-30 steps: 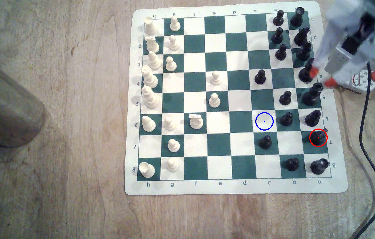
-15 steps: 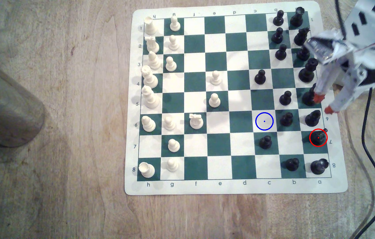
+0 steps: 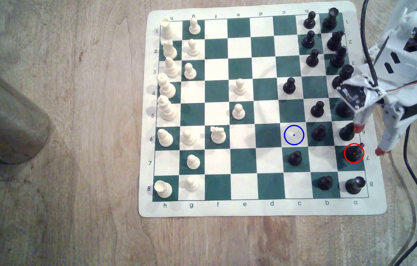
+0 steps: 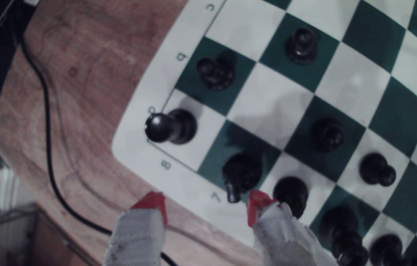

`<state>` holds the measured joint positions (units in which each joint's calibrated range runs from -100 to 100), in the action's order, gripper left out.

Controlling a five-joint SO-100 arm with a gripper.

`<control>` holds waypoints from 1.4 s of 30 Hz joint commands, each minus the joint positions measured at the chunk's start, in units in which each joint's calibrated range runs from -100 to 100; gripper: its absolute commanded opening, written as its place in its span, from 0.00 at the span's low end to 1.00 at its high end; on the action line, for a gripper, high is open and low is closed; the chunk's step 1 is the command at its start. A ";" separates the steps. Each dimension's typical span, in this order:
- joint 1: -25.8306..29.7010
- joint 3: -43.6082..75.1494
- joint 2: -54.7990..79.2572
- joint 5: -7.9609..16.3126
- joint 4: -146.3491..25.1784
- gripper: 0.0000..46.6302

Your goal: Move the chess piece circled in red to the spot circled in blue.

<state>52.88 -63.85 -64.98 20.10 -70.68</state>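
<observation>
Black and shiny, the chess piece circled in red (image 3: 353,153) stood on a green square in row 7, at the exterior view's right edge of the board mat (image 3: 261,209). I saw my gripper (image 3: 370,140) hanging close above that edge with its two red-tipped fingers (image 3: 358,128) spread wide apart and nothing between them. One tip was over the black piece (image 3: 346,133) in the row 6 square. The other tip sat just off the mat, beside the number 7. The spot circled in blue (image 3: 294,135) was a cream square in row 6, two squares toward the exterior view's left and one row up from the ringed piece. A black pawn (image 3: 318,133) stood between that spot and the black piece. A black cable (image 3: 415,184) ran over the wooden table (image 3: 74,153).

From my wrist view, the chess piece circled in red (image 4: 241,174) sat right ahead of the gripper (image 4: 204,200), with its little snout pointing at the gap. The red tips were open there too, one over the wood and one (image 4: 257,202) touching nothing, just beside the neighbouring black piece (image 4: 290,194). This picture was a bit blurry.
</observation>
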 commanded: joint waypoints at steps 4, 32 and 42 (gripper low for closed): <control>2.46 0.57 4.79 0.54 4.83 0.24; -1.29 -8.77 13.62 -0.68 18.26 0.22; -0.04 -11.40 11.41 -0.34 18.59 0.21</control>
<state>52.21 -76.32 -51.32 19.51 -52.19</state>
